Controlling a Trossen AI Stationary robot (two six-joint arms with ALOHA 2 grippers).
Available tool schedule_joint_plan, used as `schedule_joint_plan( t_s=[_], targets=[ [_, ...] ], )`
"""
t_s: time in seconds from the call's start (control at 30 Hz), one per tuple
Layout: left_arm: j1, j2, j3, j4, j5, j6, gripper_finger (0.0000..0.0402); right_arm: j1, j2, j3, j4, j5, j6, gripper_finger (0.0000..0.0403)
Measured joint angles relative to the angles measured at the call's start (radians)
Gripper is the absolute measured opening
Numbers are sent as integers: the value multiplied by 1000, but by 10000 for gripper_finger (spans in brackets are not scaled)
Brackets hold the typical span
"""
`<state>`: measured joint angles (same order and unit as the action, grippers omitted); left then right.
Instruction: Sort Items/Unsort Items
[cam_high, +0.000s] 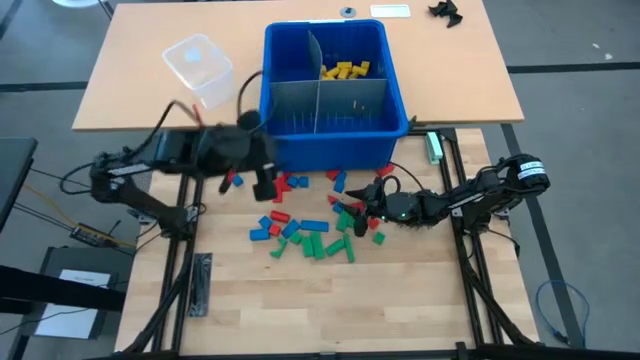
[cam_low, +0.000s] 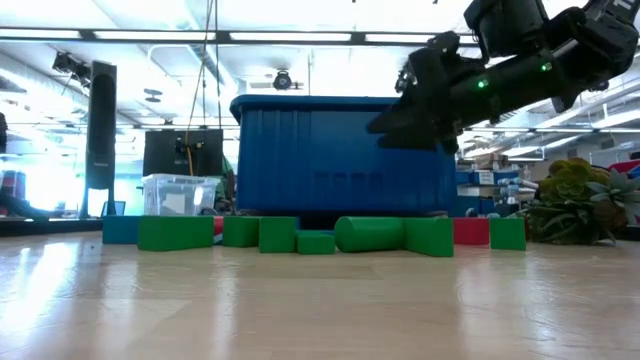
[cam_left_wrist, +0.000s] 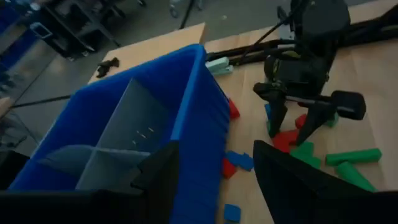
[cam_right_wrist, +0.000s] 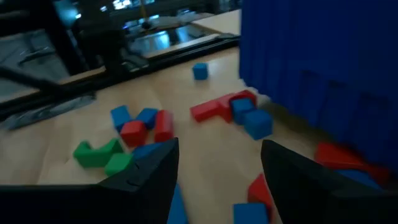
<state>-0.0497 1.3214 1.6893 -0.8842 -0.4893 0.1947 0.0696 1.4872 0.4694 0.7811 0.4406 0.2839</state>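
Wooden worktop (cam_high: 300, 300) carries the blue bin (cam_high: 330, 125), its front wall fencing scattered blocks (cam_high: 310, 235); yellow ones (cam_high: 345, 70) lie inside (dividers hide others). Left hand (cam_high: 262, 185) and right hand (cam_high: 352, 205) hover spread, empty.

Robotics lab or workshop: open room with long ceiling strip lights (cam_low: 300, 37), dark monitor (cam_low: 182, 152) and tall speaker (cam_low: 101, 125) behind the desk (cam_high: 300, 300), black metal frame rails (cam_high: 175, 270), loose cables (cam_high: 40, 190) on grey floor, potted plants (cam_low: 580, 200) at the side.
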Motion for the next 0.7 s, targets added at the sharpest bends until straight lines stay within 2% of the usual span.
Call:
schedule_joint_plan(
  t_s=[0.17, 0.3, 0.5, 0.7],
  targets=[
    [-82, -168, -373, 221, -20, -164, 214, 0, 0, 0, 3, -45, -24, 228],
    [-118, -208, -568, 322, -14, -288, 214, 0, 0, 0, 4, -44, -24, 228],
    [-129, -139, -717, 354, 4, -382, 214, -1, 0, 0, 1, -40, 2, 228],
    [-128, -25, -745, 379, 42, -435, 214, -1, 0, 0, -43, -37, 5, 228]
  ],
)
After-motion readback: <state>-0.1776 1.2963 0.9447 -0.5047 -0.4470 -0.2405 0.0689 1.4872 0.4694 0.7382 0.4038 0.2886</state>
